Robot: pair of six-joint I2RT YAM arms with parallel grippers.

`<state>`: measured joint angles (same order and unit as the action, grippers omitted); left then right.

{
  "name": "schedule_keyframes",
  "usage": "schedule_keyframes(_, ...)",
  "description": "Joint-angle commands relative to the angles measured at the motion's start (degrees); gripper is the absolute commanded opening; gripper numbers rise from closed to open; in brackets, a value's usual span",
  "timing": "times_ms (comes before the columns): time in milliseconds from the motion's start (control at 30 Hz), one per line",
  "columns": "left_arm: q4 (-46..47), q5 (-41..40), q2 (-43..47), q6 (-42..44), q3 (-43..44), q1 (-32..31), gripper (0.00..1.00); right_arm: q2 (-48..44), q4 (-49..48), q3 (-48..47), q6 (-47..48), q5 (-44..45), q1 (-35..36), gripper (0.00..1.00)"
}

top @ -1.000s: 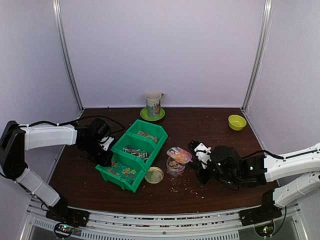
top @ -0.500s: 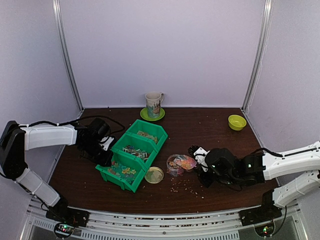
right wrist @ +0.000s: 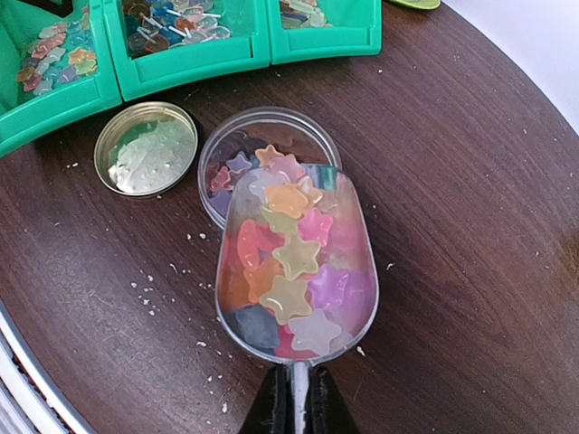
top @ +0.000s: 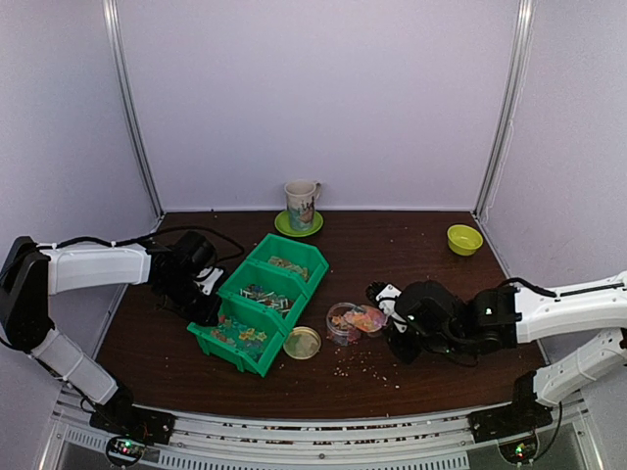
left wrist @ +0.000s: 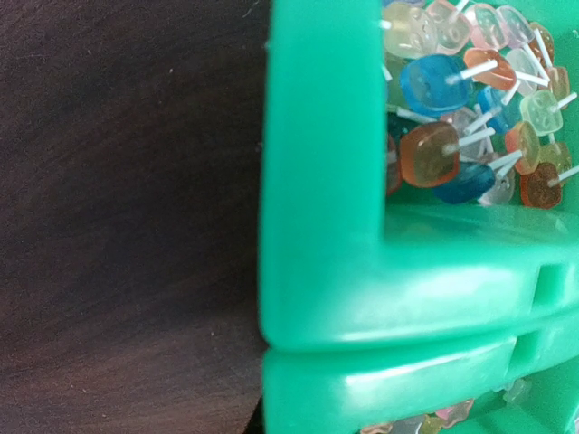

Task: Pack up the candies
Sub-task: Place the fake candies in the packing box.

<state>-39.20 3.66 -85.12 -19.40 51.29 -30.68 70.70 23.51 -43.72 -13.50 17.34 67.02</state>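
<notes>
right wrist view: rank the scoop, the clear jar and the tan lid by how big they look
1. scoop: largest, though it is nearest the camera, which inflates it
2. clear jar: partly under the scoop
3. tan lid: smallest

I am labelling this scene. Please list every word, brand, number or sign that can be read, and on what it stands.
None can be read.
The mug carries a printed picture, too small to tell any letters.
The green bins, jar lid and scoop show no text.
</notes>
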Motion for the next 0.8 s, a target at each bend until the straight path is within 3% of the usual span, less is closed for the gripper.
schedule_keyframes(0,5.6,0.9,2.3,-0.4,3.6,0.6,0.00,-0.1,4.9,-3.3,-0.3,-0.3,0.0,0.00)
schedule_keyframes(767,5.4,0.6,2.3,-0.4,3.7,0.6,0.00,0.5,17.6,-10.0,1.5,-3.5,0.7,0.00)
